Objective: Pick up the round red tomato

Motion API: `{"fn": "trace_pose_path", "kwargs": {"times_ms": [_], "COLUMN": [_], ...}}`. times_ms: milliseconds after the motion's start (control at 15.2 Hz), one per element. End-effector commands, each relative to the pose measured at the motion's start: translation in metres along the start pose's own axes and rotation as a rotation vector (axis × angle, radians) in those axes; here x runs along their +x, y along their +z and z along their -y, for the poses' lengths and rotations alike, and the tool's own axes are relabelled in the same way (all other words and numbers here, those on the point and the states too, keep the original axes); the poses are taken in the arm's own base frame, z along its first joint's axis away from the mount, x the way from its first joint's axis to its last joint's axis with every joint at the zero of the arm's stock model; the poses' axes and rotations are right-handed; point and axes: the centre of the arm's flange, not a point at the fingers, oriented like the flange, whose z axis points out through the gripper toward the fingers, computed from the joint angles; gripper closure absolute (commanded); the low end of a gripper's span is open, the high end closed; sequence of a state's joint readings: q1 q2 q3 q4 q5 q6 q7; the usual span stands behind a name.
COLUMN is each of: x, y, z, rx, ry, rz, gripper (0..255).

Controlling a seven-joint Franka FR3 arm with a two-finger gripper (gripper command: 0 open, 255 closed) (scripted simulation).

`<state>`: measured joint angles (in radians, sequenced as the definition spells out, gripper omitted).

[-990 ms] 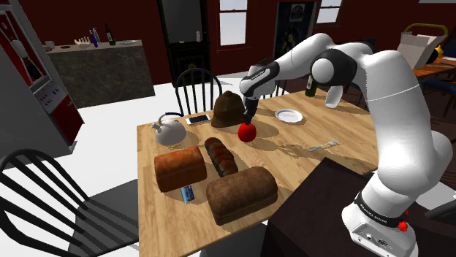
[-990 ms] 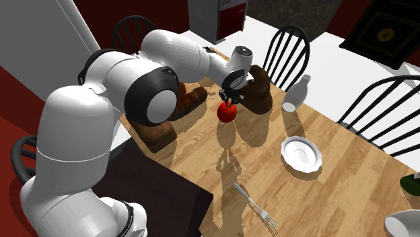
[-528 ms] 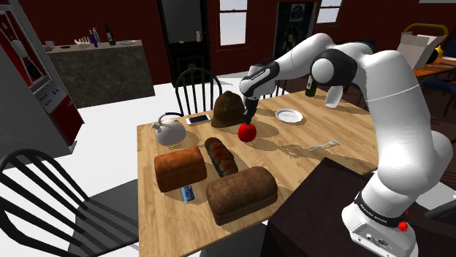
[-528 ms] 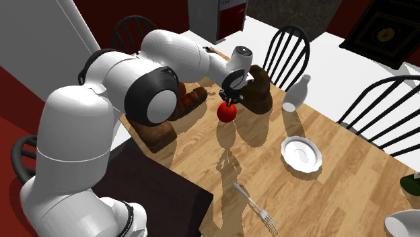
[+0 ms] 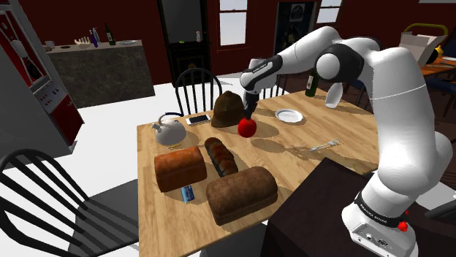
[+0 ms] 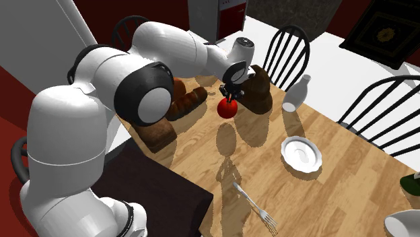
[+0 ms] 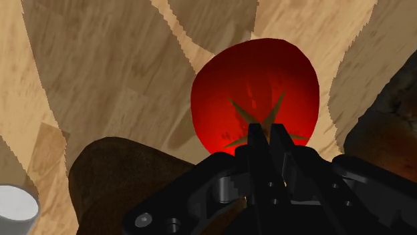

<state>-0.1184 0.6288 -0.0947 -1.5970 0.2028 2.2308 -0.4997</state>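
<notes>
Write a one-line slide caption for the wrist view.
End effector pinching the red tomato at its stem, over the wooden table.

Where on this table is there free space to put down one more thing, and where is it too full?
The table is bare between the tomato, the plate and the fork. It is crowded on the shoulder view's left, where the loaves, the kettle and the phone lie close together.

Exteriors flank stand (image 5: pixel 307 215), wrist near table (image 7: pixel 100 73)
</notes>
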Motion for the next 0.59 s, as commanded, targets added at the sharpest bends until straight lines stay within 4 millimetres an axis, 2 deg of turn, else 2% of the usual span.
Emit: {"fn": "trace_pose_path", "kwargs": {"times_ms": [0, 396, 528], "x": [0.002, 0.004, 0.004], "y": [-0.011, -0.043, -0.044], "z": [0.000, 0.003, 0.003], "rx": [0.000, 0.000, 0.000], "ry": [0.000, 0.000, 0.000], "rz": [0.000, 0.000, 0.000], "gripper": [255, 255, 255]}}
